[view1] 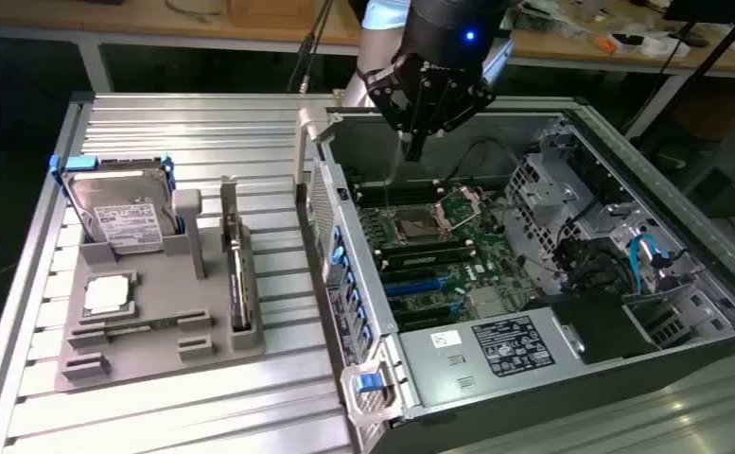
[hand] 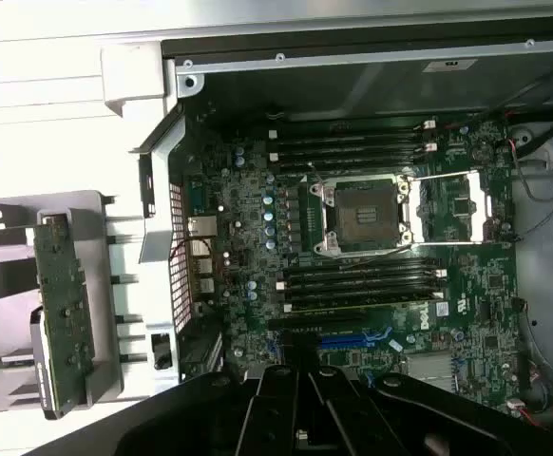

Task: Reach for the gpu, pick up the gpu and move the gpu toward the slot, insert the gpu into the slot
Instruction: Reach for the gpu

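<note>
One gripper hangs over the open computer case, above the motherboard and close to the case's far wall as the exterior view shows it. Its fingers are pressed together with no gap between them, and they grasp nothing. In the wrist view the gripper sits over the motherboard, with the processor socket and the rows of memory slots inside the case ahead of it.

The gpu is outside the case, on the exterior view's left of it. It stands on its long edge in a slot of a gray holder, in the holder position nearest the case wall and well apart from the gripper. The wrist view shows the gpu just beside the case's perforated end wall.

Also in the holder, farther from the case than the gpu:
- a hard drive, standing upright;
- a processor chip, lying flat.

The case and the holder both rest on a ribbed metal table.
</note>
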Controlling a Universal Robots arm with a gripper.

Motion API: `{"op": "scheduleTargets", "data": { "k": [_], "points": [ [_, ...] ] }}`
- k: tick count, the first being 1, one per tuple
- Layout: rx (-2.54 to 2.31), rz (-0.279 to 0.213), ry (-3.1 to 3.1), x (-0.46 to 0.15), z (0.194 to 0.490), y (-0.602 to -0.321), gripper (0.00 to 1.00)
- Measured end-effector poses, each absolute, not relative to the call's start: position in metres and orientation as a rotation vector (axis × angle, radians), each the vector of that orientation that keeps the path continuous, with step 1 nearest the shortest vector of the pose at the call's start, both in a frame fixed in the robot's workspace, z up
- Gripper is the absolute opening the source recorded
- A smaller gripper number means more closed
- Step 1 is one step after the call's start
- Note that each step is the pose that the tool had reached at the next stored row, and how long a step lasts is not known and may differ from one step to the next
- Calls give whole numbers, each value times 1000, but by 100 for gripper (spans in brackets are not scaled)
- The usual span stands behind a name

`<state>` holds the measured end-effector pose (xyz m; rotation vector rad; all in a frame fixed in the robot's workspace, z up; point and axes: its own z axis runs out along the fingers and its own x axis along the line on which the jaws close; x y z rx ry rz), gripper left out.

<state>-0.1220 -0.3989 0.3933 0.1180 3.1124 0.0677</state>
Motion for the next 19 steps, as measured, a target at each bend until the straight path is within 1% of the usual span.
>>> {"op": "scheduleTargets", "data": {
  "k": [7, 19],
  "points": [
    [118, 68, 3112, -124, 393, -399, 11],
    [118, 68, 3112, -147, 393, -399, 11]
  ]
}}
